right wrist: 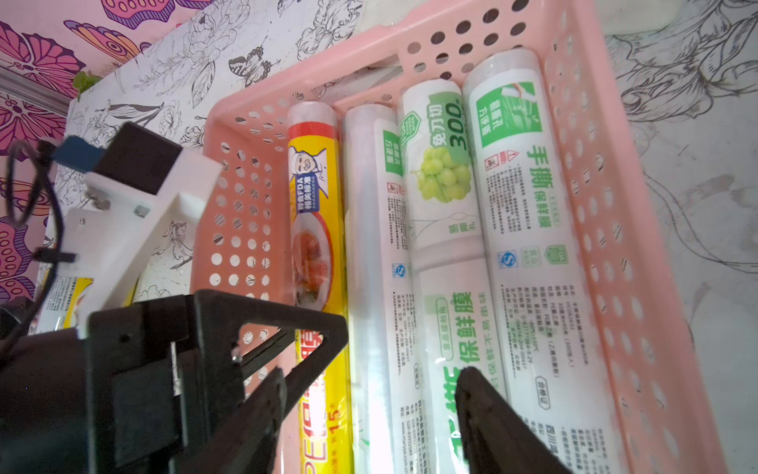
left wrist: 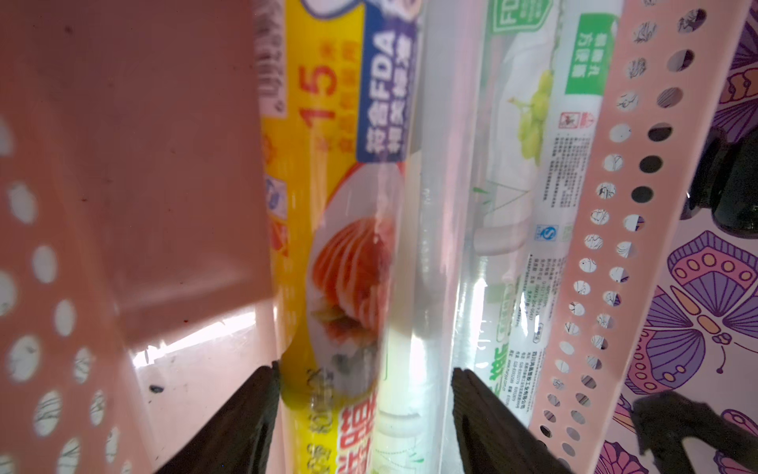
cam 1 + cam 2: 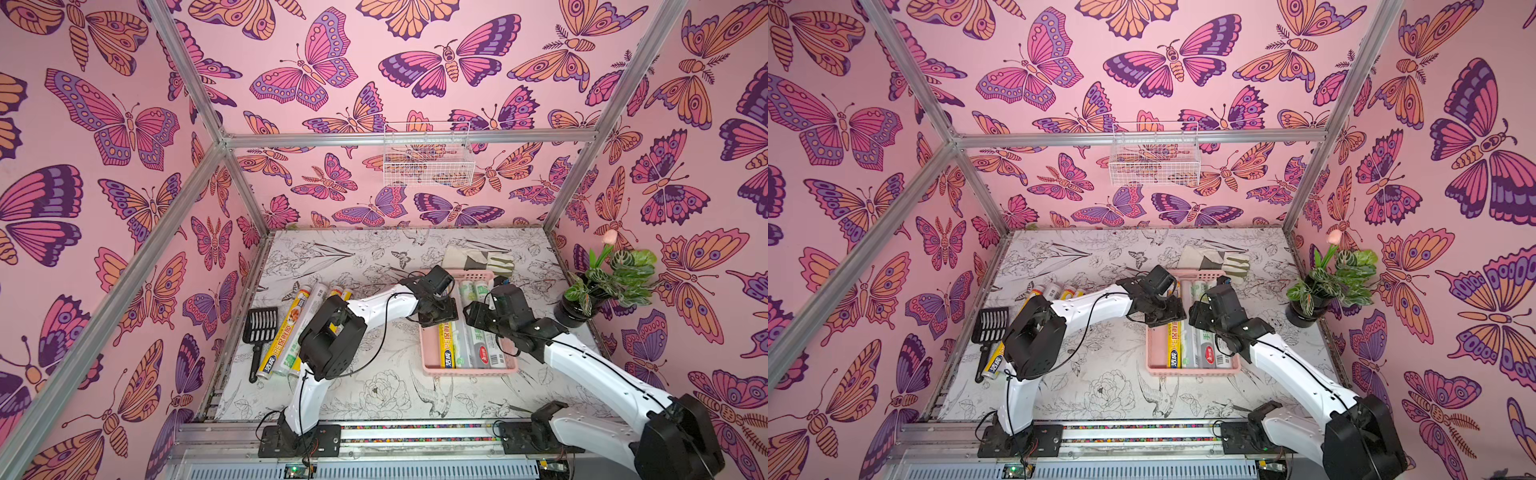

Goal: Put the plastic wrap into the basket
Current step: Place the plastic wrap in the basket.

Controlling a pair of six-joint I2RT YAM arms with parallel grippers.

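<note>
Far left on the table: black slotted scoop, loose plastic wrap rolls just beside. Left gripper parted, straddling yellow roll inside pink basket; four rolls there. Right gripper parted, empty, above them.

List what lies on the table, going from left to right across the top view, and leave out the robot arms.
black slotted scoop → loose rolls of plastic wrap → pink basket → potted plant. The glove is left out, since it overlaps the basket's span.
</note>
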